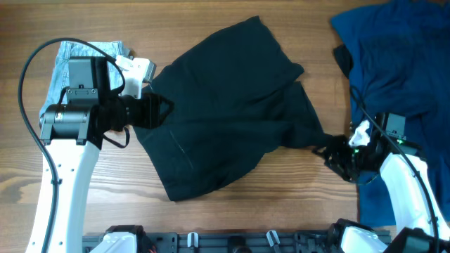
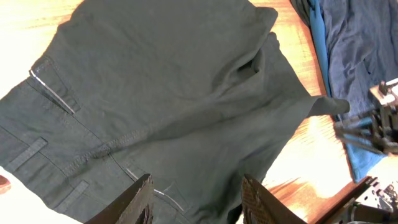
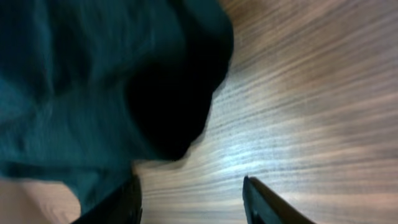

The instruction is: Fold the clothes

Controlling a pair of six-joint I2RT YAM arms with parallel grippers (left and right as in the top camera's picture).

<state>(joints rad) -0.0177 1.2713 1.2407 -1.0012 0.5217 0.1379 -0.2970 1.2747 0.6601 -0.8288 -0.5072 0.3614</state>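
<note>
Black shorts point(image 1: 232, 105) lie open and rumpled in the middle of the bench point(image 1: 281, 204); I can see no fold made.

- **Far-left corner:** denim shorts point(image 1: 84, 53), partly hidden. I cannot tell whether they are folded.
- **Left gripper point(image 2: 196, 186):** hovers over the waistband, jaws partly open, holding nothing.
- **Right gripper point(image 3: 190, 190):** sits low at the leg tip toward the right edge. Its jaws are also partly open, with dark cloth just beside one finger and bare wood between.
- **Far-right corner:** blue garment point(image 1: 394, 56), heaped and unfolded.

Judgement: the task is barely begun and all folds remain.
</note>
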